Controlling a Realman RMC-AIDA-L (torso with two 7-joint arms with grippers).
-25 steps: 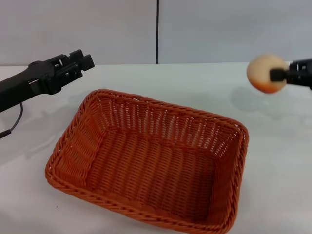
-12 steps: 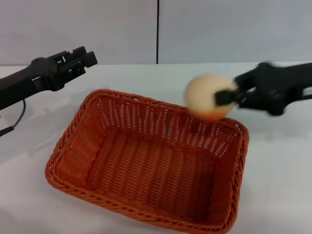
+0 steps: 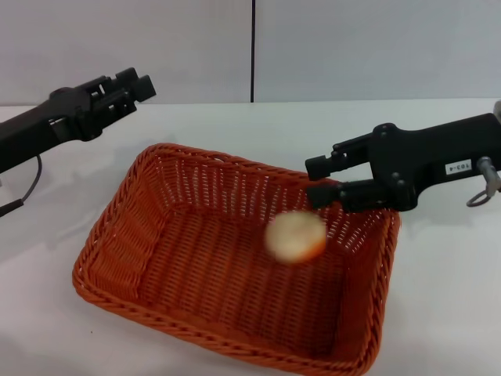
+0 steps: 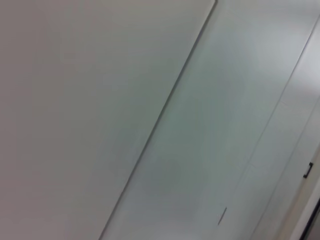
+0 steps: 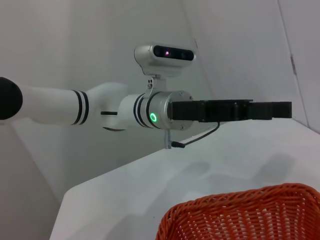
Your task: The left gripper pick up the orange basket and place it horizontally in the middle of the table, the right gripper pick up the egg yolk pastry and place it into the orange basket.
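The orange basket (image 3: pixel 149 235) lies flat on the white table (image 3: pixel 446 266), its long side running left to right; its rim also shows in the right wrist view (image 5: pixel 240 212). The egg yolk pastry (image 3: pixel 295 236) is a blurred pale ball over the basket's inside, just below and apart from my right gripper (image 3: pixel 313 181). That gripper hovers above the basket's far right rim, open, with nothing in it. My left gripper (image 3: pixel 135 84) hangs open above the table beyond the basket's far left corner, and shows side-on in the right wrist view (image 5: pixel 270 111).
A grey wall (image 3: pixel 352 47) with a dark vertical seam stands behind the table. The left wrist view holds only wall panels (image 4: pixel 150 120). A thin black cable (image 3: pixel 23 192) hangs from the left arm. Bare tabletop lies on both sides of the basket.
My right gripper swung left from the table's right side to over the basket, then opened; the pastry left it and dropped toward the basket's inside. The left gripper drifted slightly up.
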